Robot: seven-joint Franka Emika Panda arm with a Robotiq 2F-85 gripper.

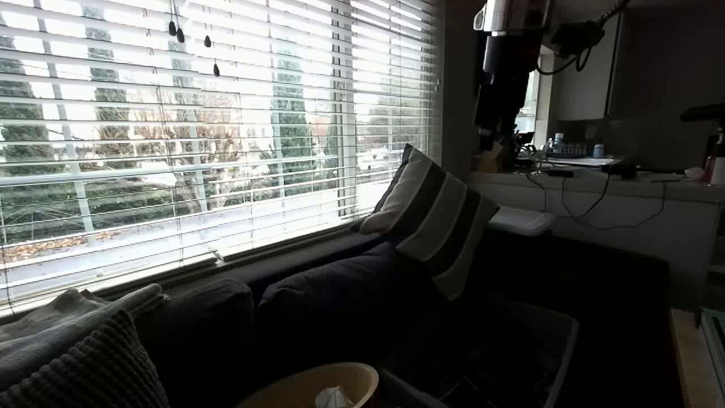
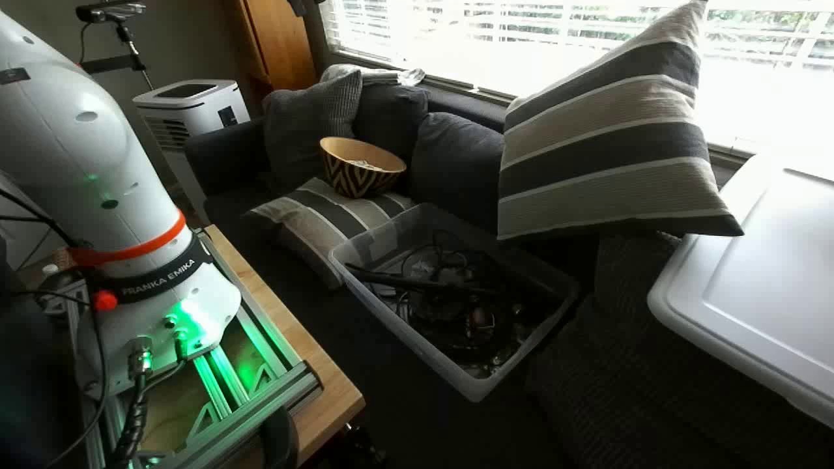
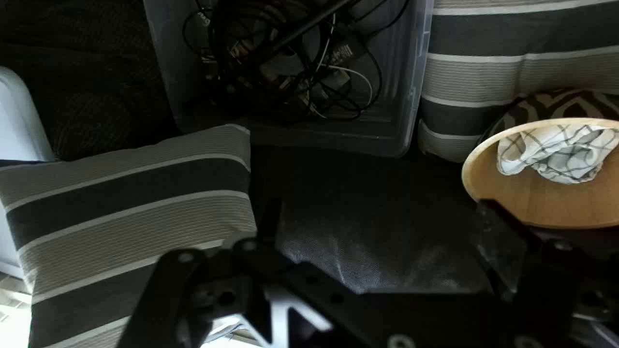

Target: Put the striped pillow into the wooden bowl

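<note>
Apparently not started: leaning grey-and-cream striped square fabric pillow (image 2: 606, 143) is seen right of the round tan wooden bowl (image 2: 357, 181) in both exterior views. Black claw (image 3: 382, 220) is spread wide, nothing held. Grasping, carrying, placing remain.

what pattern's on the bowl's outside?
The bowl has dark and tan zigzags outside, clearest in an exterior view.

The striped pillow (image 2: 606, 143) – broadly banded in dark grey and pale cream – is tilted by the window (image 2: 423, 32), one corner uppermost. The light tan wooden bowl (image 2: 352, 178), zigzag-patterned outside, is set at another striped cushion's edge (image 2: 326, 213) – a checked cloth (image 3: 563, 154) held inside.
</note>
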